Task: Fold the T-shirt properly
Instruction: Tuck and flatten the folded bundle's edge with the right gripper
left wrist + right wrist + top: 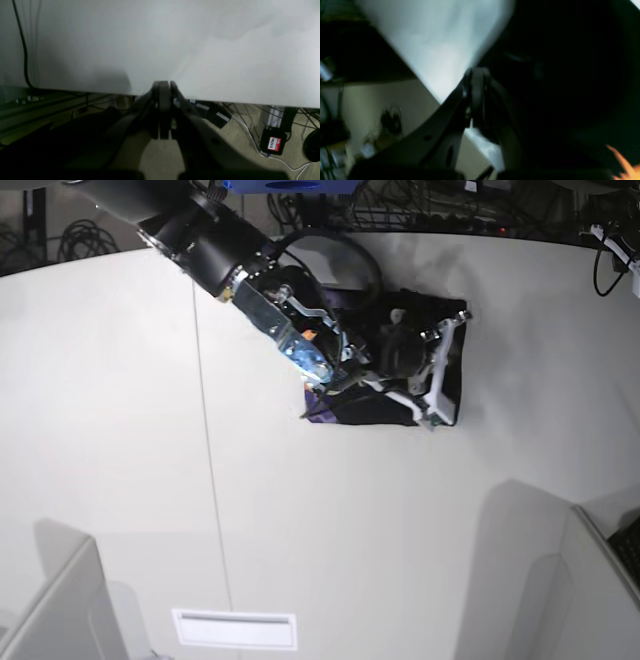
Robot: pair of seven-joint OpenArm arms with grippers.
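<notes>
A: Where's the black cloth T-shirt (395, 380)?

B: Folded into a compact bundle on the white tabletop (120, 430). The right tool (477, 82) hovers over its right edge, jaws pressed together, apparently empty.

A: Next?

B: Probably final tidying. The left tool (163, 87), likewise closed, sits off the tabletop's edge, above cabled carpet (240, 140).
</notes>
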